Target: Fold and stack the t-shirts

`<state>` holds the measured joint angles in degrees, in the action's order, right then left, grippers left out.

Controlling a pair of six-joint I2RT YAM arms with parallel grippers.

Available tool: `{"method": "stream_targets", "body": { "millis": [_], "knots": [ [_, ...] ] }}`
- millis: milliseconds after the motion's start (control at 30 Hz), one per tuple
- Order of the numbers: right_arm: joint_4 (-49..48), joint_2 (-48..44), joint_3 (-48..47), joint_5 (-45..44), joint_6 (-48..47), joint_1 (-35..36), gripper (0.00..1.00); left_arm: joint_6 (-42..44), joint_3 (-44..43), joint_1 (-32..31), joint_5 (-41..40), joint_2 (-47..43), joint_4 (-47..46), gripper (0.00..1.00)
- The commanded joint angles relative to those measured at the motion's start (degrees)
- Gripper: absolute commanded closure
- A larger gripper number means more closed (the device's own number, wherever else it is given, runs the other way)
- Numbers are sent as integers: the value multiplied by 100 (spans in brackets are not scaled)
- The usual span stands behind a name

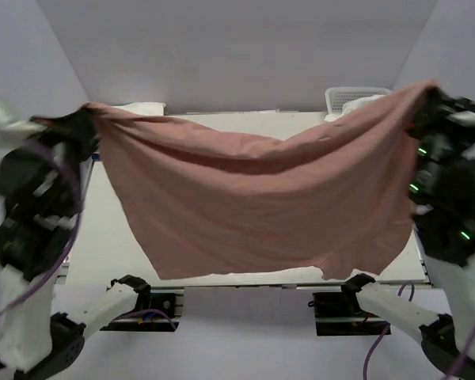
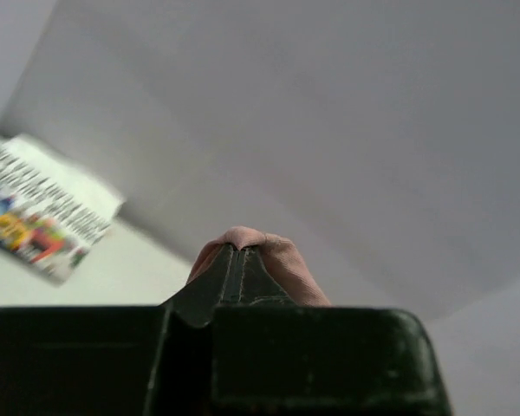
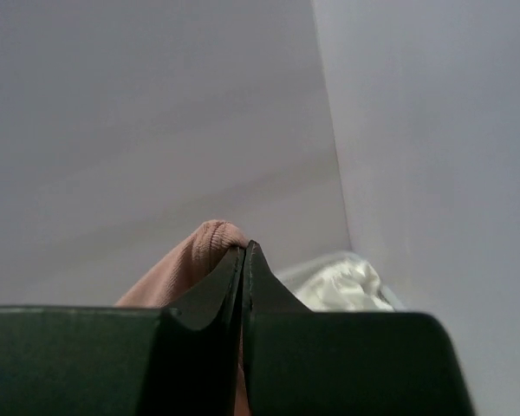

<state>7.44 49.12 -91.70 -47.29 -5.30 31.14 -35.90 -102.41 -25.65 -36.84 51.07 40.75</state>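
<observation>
My left gripper (image 2: pixel 235 253) has its fingers pressed together on a corner of the pink t-shirt (image 1: pixel 253 206), a small fold of cloth bunched over the tips. Off to the far left, a folded printed t-shirt (image 2: pixel 35 208) lies flat on the table (image 1: pixel 103 237), white with colourful cartoons and black lettering.

Between my arms the pink shirt hangs in the air like a sheet, its top edge sagging in the middle and its lower hem hanging loose over the near edge of the table. I judge it light, soft and limp: it holds no shape of its own, so I need to hold it at the corners and keep the edge taut, or it will droop and crease.

On the right, my right gripper (image 3: pixel 244 247) is clamped the same way on the other corner. Behind it a basket (image 1: pixel 356 95) holds crumpled white cloth (image 3: pixel 338 290).

I count one pink shirt, one printed shirt and one basket. How many white shirts the basket holds, I cannot tell.
</observation>
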Motion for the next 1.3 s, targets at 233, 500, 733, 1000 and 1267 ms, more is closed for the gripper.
{"method": "stream_targets", "body": {
  "millis": [233, 500, 733, 1000, 1267],
  "knots": [
    [-138, 3075, 1988, 824, 1757, -1055, 100, -953, 1601, 709, -677, 3793, 801, 80],
    [1250, 5090, 1566, 2013, 2534, -1242, 10, -859, 836, 860, -166, 5529, 1419, 0],
    [706, 4194, 2726, 2962, 2771, -1171, 10, -655, 2407, 754, 957, 4397, 609, 0],
    [1277, 2832, 4185, 2936, 3869, -1224, 10, -1129, 4814, 702, 2382, 2647, 951, 0],
    [2269, 933, 5707, 2567, 4880, -1329, 10, -1639, 6758, 702, 3744, 1284, 743, 0]
  ]
}}
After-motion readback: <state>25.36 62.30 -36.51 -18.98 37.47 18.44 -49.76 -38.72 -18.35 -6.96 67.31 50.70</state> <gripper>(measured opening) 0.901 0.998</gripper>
